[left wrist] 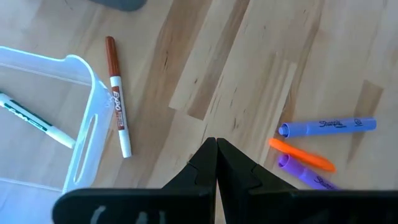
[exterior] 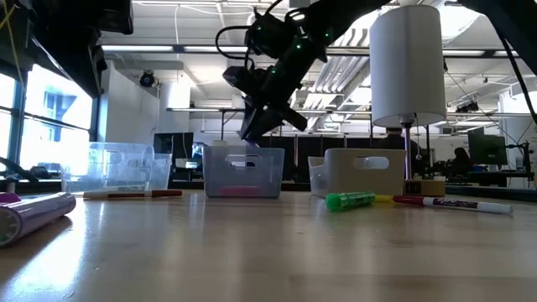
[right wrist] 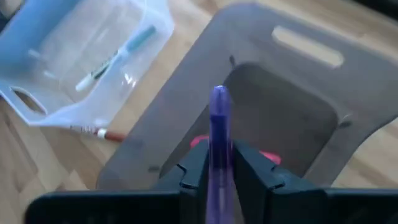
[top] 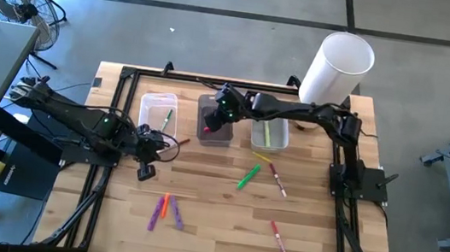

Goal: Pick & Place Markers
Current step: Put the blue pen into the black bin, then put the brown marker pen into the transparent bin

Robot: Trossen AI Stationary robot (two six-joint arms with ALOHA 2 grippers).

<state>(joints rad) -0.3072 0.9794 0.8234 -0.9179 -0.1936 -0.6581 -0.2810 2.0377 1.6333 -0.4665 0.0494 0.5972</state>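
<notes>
My right gripper (right wrist: 219, 163) is shut on a purple marker (right wrist: 219, 112) above the grey bin (top: 214, 133), which has a pink marker (right wrist: 271, 157) in it. My left gripper (left wrist: 216, 147) is shut and empty over bare wood, between a brown-capped white marker (left wrist: 117, 99) and a group of two purple markers and one orange marker (left wrist: 302, 155). The clear bin (top: 157, 100) holds a green-capped marker (top: 166, 119). The pale bin (top: 279, 138) holds a yellow-green one (top: 265, 134). Green (top: 249, 177), yellow (top: 262, 156) and two red-and-white markers (top: 277, 181) lie flat on the table. My right gripper pinches the purple marker between its two fingers (right wrist: 194, 167). The marker runs along the fingers and its front end (right wrist: 218, 94) sticks out past their tips. The gripper slants down from above the grey bin (exterior: 243, 172), with the marker lifted clear.
A tall white cylinder (top: 337, 67) stands at the table's far right corner. A black frame (top: 128, 73) borders the table. One red-and-white marker (top: 280, 240) lies near the near edge. A floor fan (top: 16, 1) stands beyond the table on the left.
</notes>
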